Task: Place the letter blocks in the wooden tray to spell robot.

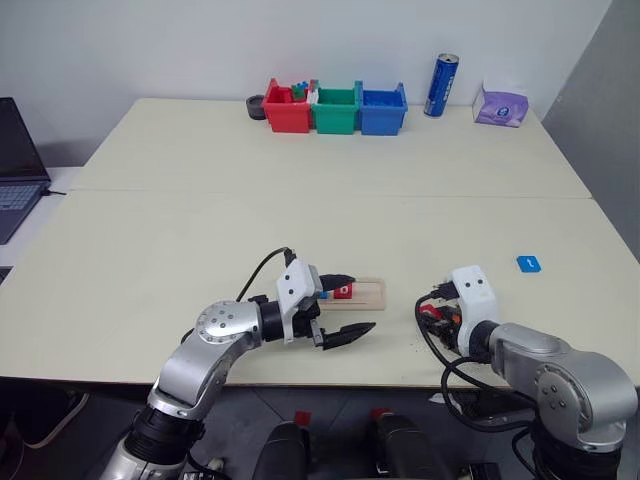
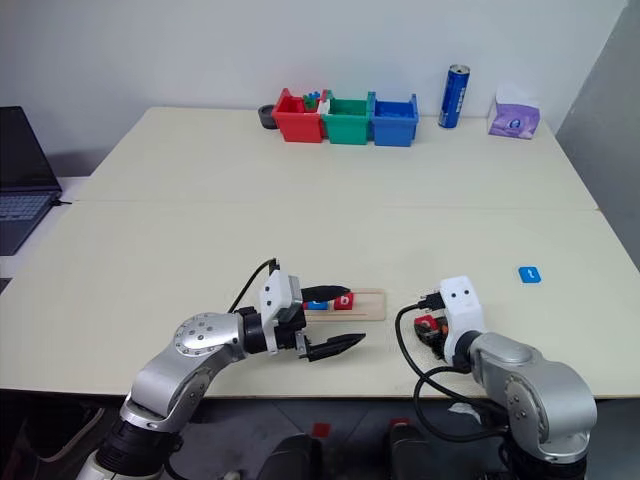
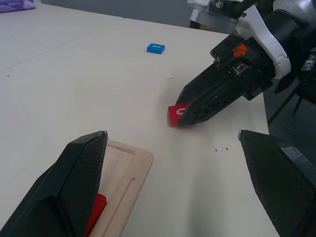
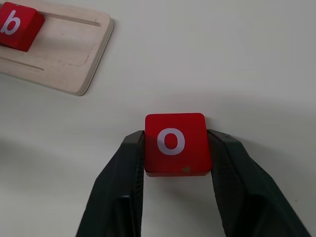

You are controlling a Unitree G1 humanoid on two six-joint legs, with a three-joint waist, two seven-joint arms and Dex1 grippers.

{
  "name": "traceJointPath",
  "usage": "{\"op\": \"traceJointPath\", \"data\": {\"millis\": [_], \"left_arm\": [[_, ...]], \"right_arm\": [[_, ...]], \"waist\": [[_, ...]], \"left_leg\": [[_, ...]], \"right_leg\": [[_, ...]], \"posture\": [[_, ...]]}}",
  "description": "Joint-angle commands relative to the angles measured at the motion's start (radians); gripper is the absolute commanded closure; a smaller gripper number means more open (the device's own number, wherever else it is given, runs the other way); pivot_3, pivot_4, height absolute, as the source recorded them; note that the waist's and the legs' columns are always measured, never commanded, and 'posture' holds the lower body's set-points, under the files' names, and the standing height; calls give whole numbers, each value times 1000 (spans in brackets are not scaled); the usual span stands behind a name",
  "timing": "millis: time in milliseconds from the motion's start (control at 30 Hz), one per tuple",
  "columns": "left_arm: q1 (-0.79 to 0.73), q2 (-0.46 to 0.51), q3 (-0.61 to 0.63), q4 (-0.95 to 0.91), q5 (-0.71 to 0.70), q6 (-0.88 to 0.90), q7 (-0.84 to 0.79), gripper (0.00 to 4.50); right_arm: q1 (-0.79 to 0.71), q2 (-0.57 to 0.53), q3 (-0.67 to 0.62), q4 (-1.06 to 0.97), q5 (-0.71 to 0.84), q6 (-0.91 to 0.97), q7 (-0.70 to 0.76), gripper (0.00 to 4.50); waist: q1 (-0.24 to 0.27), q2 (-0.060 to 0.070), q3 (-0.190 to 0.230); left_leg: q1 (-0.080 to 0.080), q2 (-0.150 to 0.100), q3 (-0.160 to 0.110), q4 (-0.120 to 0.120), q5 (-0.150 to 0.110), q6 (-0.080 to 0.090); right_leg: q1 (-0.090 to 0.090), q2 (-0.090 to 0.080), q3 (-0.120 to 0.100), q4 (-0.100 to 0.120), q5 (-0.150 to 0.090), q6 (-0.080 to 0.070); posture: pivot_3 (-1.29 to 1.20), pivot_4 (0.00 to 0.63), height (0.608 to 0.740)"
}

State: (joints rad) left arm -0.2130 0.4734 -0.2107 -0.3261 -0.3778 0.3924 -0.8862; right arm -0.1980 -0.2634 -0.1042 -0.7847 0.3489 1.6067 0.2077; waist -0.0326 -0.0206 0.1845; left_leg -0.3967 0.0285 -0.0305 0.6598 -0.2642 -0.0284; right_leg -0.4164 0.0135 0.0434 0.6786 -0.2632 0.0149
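Note:
A red letter block with a white "o" (image 4: 175,143) sits low at the table surface, and my right gripper (image 4: 175,142) is shut on its two sides. It lies a short way right of the wooden tray (image 1: 370,293). The tray holds a red "b" block (image 4: 17,27) and a blue block (image 1: 322,294) beside it. My left gripper (image 1: 342,305) stands open at the tray's near edge, one finger over the tray, nothing between its fingers. Another blue letter block (image 1: 528,263) lies alone on the table at the far right.
Red (image 1: 286,108), green (image 1: 336,109) and blue (image 1: 383,110) bins stand at the back of the table, with a blue can (image 1: 441,85) and a purple tissue pack (image 1: 500,104) to their right. A laptop (image 1: 18,165) sits off the left side. Both arms hang near the table's front edge.

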Motion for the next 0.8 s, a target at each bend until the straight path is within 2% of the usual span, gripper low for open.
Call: {"op": "traceJointPath", "data": {"millis": [33, 167, 267, 333, 433, 500, 633, 800], "left_arm": [[-2, 3, 2, -42, -14, -3, -6, 0], [3, 13, 13, -31, -15, -11, -16, 0], [4, 17, 14, -29, -15, -20, -24, 0], [1, 20, 18, -19, -18, -30, -38, 0], [-9, 23, 21, 6, -24, -52, -72, 0], [-15, 23, 18, 20, -28, -64, -91, 0], [-36, 26, 10, 71, -11, -108, -130, 0], [-71, 23, -1, 106, -5, -138, -168, 0]], "right_arm": [[-11, -5, -26, -29, 34, 8, 10, 1369], [-59, -40, -93, -45, 79, 8, 37, 29], [-102, -107, -147, -39, 137, 8, 78, 29], [-155, -257, -173, 10, 191, -43, 205, 29], [-82, -546, -125, 133, 184, -444, 571, 29], [-3, -639, -77, 243, 116, -736, 744, 29], [19, -679, 34, 522, -17, -1207, 942, 29], [-91, -613, 173, 778, -131, -1509, 1025, 29]], "waist": [[0, 0, 0], [0, 0, 0], [0, 0, 0], [0, 0, 0], [4, 1, 1], [5, -2, 1], [-3, -2, 1], [-5, -2, 1]], "left_leg": [[-1, 0, 0, 0, 0, 0], [-2, 0, 1, 0, 0, 0], [-2, 0, 1, 0, 0, 0], [-2, 0, 2, 0, 0, 0], [-3, -2, 3, 0, 0, 0], [-2, -1, 2, 0, -1, 2], [0, 0, 4, 0, -3, 5], [3, 0, 5, 2, -2, 4]], "right_leg": [[-1, 0, 0, 0, 0, 0], [-2, 0, 0, 1, 0, 0], [-3, 0, 0, 1, 0, 0], [-3, 0, 0, 1, 0, 0], [-3, -1, 0, -1, 0, 0], [-1, -1, -2, -4, 0, 0], [1, 1, 0, -5, 0, 0], [1, 1, 1, -1, 0, 1]], "posture": [[0, 150, 740], [0, 150, 740], [0, 150, 740], [0, 150, 740], [0, 150, 740], [0, 150, 740], [0, 150, 740], [0, 150, 740]]}}
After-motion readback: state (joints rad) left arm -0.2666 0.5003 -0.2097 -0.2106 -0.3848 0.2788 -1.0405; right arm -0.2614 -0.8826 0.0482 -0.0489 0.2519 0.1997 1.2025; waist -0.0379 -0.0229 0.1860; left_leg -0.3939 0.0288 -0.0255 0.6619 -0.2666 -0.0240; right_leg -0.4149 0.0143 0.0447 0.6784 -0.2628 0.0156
